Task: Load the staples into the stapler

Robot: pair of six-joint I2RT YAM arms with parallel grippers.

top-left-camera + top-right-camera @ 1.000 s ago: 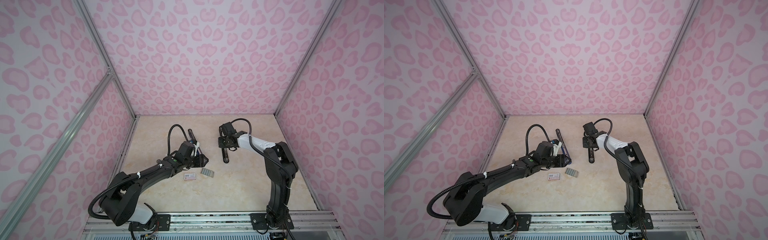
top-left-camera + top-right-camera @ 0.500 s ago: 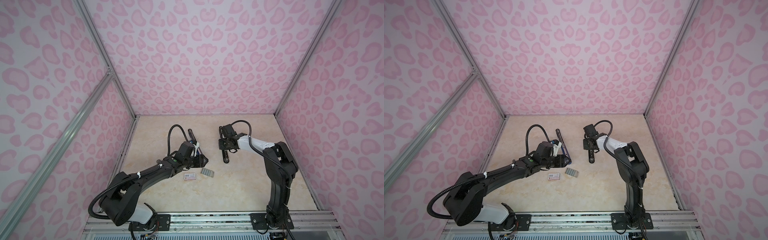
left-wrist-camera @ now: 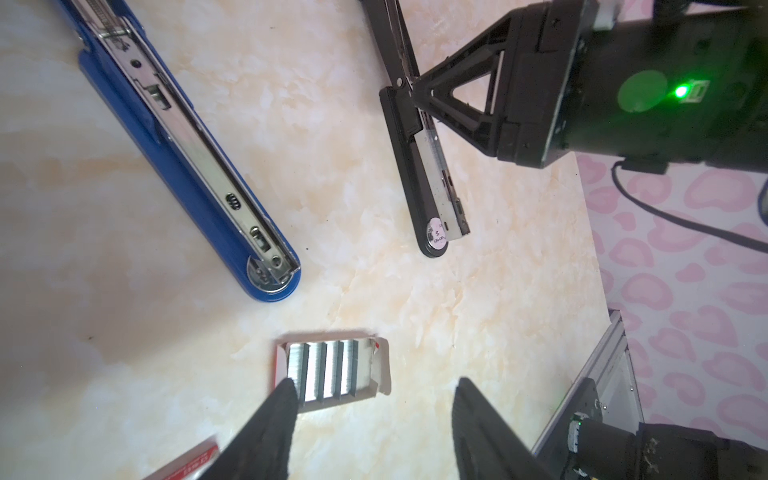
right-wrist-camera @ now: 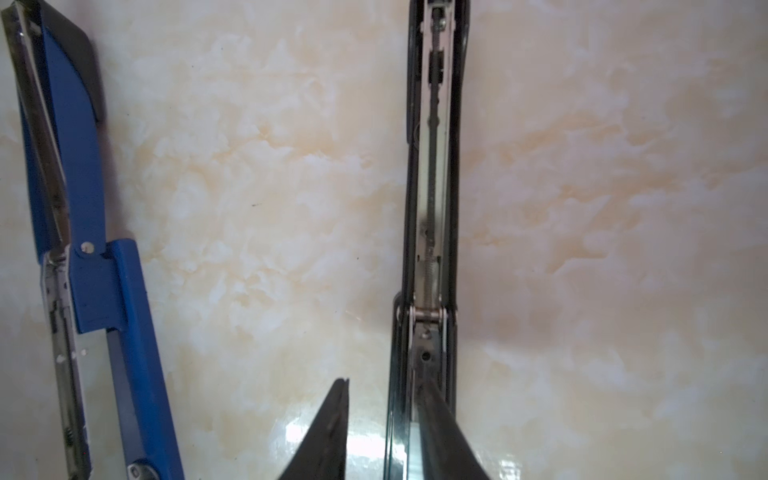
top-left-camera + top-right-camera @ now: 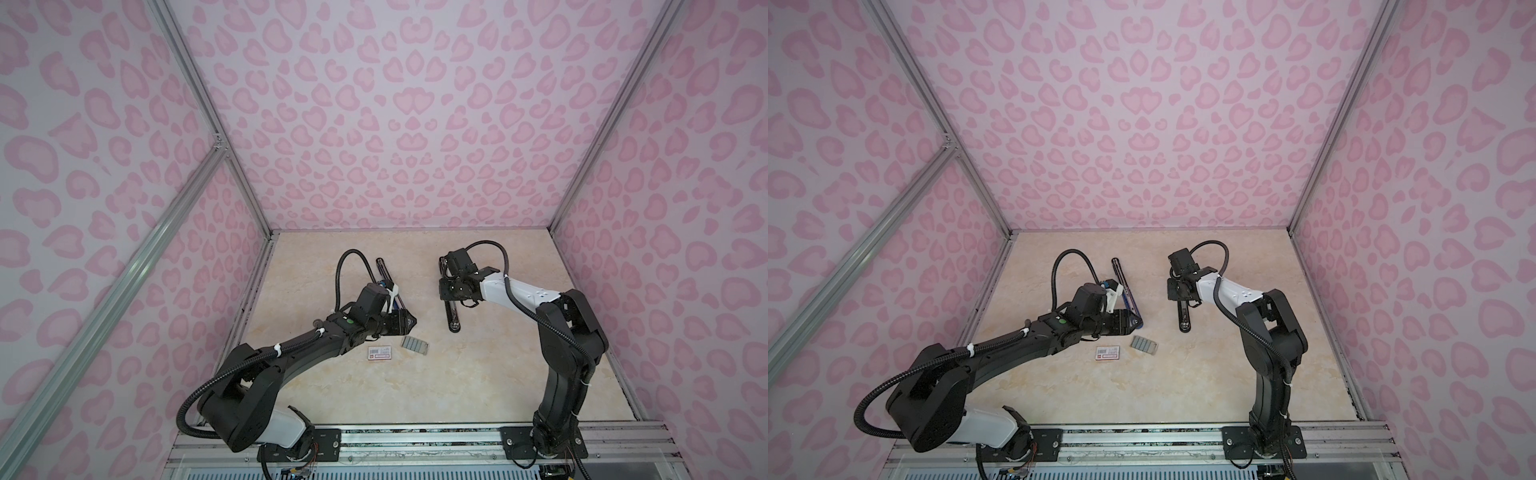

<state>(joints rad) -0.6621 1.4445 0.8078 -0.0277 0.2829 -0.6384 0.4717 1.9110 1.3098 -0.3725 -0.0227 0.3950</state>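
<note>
Staples [image 3: 328, 370] lie side by side, clearest from left wrist.

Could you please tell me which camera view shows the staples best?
The left wrist view: the staples show close up as separate silvery strips in an open white tray. In both top views the staples are a small grey patch; the right wrist view misses them.

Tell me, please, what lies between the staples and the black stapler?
Nothing does. In the left wrist view only bare table separates the staples from the black stapler.
</note>
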